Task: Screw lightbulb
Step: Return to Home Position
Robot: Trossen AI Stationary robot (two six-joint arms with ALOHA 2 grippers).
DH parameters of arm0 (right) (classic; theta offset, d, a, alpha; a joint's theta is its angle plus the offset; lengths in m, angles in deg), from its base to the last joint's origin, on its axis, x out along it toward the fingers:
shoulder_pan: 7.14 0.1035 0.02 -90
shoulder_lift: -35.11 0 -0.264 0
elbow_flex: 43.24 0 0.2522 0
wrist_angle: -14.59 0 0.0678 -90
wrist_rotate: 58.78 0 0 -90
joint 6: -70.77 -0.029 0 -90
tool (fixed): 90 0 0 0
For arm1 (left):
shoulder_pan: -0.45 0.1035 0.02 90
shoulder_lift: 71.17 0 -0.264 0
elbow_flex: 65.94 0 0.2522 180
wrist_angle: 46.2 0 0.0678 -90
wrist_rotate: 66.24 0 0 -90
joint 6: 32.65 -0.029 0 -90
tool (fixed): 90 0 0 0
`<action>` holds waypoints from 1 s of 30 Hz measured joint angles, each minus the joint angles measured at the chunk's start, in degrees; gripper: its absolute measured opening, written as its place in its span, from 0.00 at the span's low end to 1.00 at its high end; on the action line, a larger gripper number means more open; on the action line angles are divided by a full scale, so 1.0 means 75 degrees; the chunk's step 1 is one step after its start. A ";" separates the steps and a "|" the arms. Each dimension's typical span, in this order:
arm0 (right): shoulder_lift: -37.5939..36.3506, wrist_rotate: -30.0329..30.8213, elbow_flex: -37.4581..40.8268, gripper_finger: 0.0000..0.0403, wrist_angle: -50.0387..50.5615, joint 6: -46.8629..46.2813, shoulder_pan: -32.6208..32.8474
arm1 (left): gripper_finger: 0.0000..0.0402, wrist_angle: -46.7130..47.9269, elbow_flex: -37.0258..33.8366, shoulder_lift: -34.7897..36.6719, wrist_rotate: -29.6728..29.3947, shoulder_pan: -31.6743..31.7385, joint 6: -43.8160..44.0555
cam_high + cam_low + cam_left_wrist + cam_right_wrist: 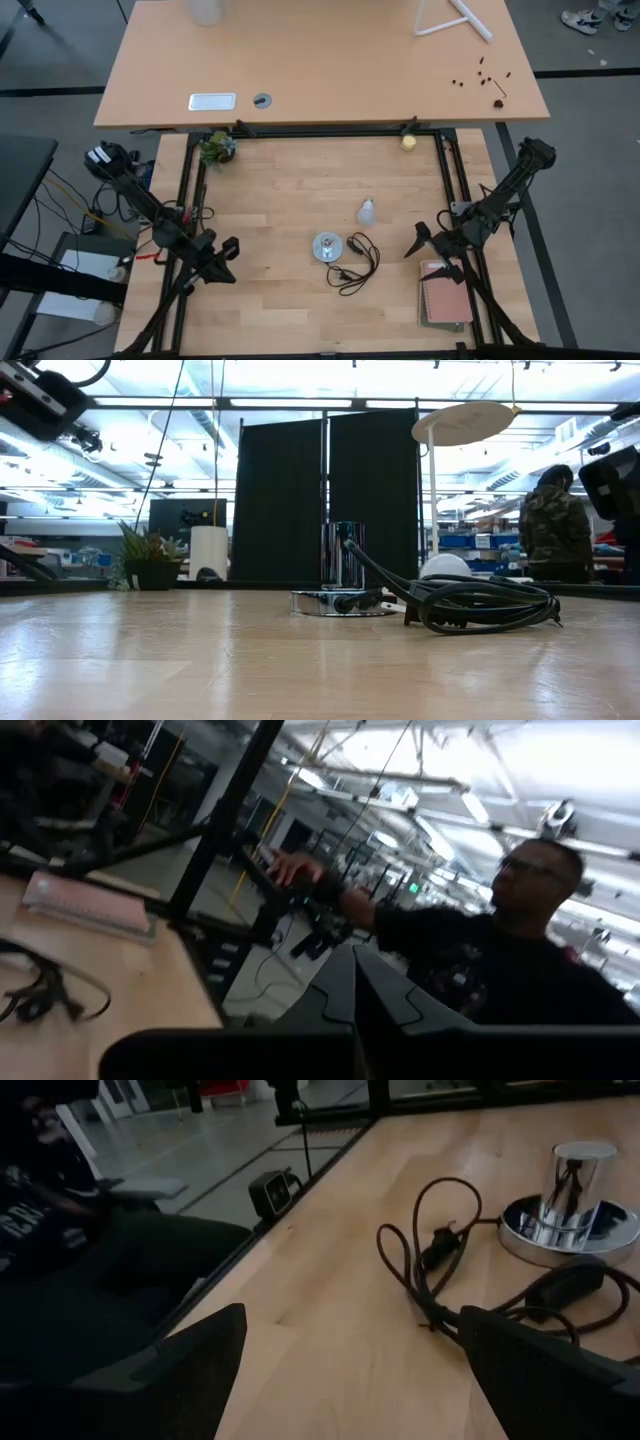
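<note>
So the lightbulb point(367, 211) is lying loose on the desk point(270, 320), a bit past the middle, with nothing holding it. From the high view it's at about 1 o'clock from the round silvery socket disc point(327, 247), near it but not touching. The socket's upright tube has nothing in it in the right wrist view. The black cord point(356, 264) is bunched in loops at roughly 4 o'clock from the disc.

The right gripper point(415, 241) hangs at about 4 o'clock from the bulb, well clear of it. Its fingers are spread wide with nothing between them, and my right wrist cam looks through the gap at the cord and disc. Just off at its 5 o'clock there's a notebook point(445, 297) by the desk edge.

The left gripper point(232, 260) is out at 9 o'clock from the disc, well apart from everything. On its wrist cam the fingers look pressed together, with only a thin seam between them, and they hold nothing.

At the far edge of the desk there's a small potted plant point(216, 148) at 11 o'clock and a little yellowish ball point(408, 142) at 1 o'clock. A person point(480, 960) stands off the desk's side, one arm reached out.
</note>
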 joint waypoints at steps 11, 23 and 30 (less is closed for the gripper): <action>-0.0428 -0.0028 0.0000 0.93 0.0228 -0.0002 -0.0003 | 0.01 0.1117 0.0000 0.1588 0.0000 0.0000 -0.0001; -0.0433 -0.0031 0.0000 0.93 0.0228 -0.0002 -0.0003 | 0.01 0.4563 0.0000 0.2953 0.0000 0.0361 -0.0002; -0.0439 -0.0088 0.0000 0.93 0.0228 -0.0002 -0.0164 | 0.01 0.6968 0.0000 0.3791 0.0000 0.0639 0.0001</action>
